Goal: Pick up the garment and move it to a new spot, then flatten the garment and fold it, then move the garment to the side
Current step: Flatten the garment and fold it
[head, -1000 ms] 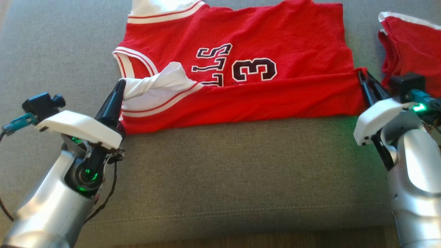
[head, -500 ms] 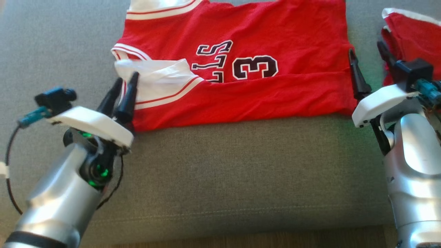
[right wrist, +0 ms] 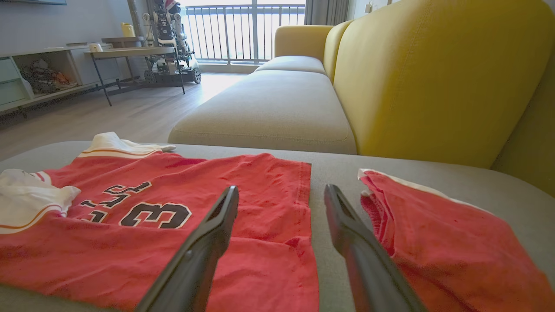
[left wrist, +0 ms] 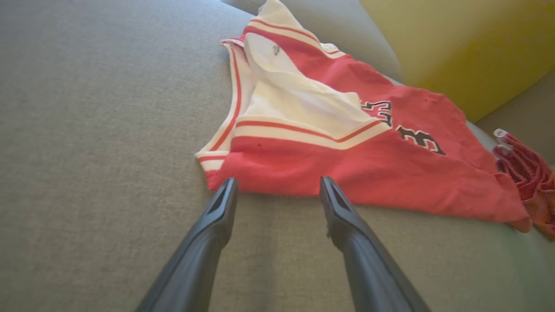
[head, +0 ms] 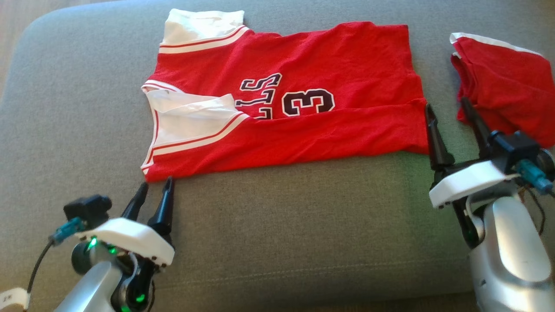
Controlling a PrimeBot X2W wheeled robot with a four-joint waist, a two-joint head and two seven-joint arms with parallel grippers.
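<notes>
Garment [head: 303, 125] lies on the cushion [head: 282, 225], left pincer [head: 156, 183] and right pincer [head: 446, 104] both spread wide, empty, beside its edges.

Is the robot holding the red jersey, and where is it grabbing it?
Nothing is held. The left gripper is open just short of the jersey's near corner, and the right gripper is open by its side edge.

A red basketball jersey [head: 329, 60] with white, red-striped trim and a black numeral 3 lies spread flat on a grey cushion [head: 282, 225], its near edge folded over, white lining showing at left.
</notes>
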